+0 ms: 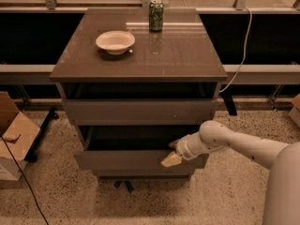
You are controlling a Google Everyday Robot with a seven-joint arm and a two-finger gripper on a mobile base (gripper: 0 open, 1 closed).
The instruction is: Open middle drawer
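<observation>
Sitting pulled out partway from the cabinet, the middle drawer (122,161) shows a dark open gap behind its front, below the taller top drawer front (140,111). The end effector (171,153) is at the right part of the middle drawer's upper edge, touching it; it is open, not clenched. On the cabinet surface (183,55), a white bowl (115,41) sits left and a green can (156,15) at the back. A cardboard box (14,135) sits on the floor at left.
</observation>
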